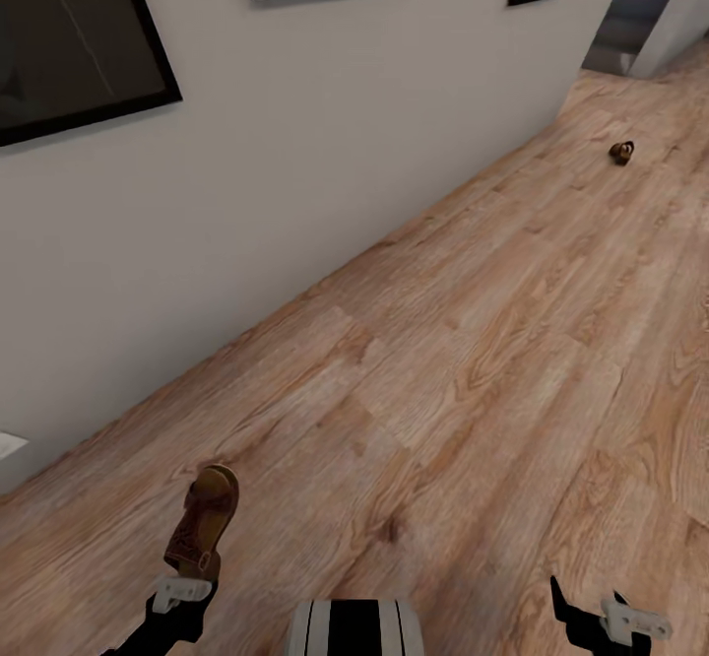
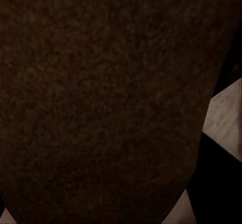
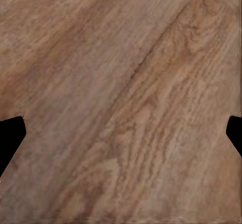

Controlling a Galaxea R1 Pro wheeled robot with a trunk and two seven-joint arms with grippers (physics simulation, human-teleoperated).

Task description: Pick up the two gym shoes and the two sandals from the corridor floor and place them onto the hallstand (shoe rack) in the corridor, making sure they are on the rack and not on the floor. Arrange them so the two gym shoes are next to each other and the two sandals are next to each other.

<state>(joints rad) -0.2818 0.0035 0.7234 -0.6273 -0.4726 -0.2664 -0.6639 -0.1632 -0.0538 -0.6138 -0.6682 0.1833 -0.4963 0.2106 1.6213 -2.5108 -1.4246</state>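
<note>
The left claw (image 1: pixel 187 577) is gripping one brown sandal (image 1: pixel 204 518), carrying it above the corridor floor (image 1: pixel 473 341). The right claw (image 1: pixel 591 607) is hanging apart, holding nothing. The second sandal (image 1: pixel 621 152) is lying far down the corridor, so most of the job is looking undone.

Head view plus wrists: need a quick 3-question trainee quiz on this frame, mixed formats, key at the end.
1. True or false: the left gripper holds a brown sandal above the wood floor.
2. Multiple choice: where is the second sandal? A) on the floor far down the corridor, B) in the right gripper, C) against the framed picture.
3. Fill in: the right wrist view looks past the right gripper's fingertips at bare ____ planks.

Key: 1 true; 2 A; 3 wood
</note>
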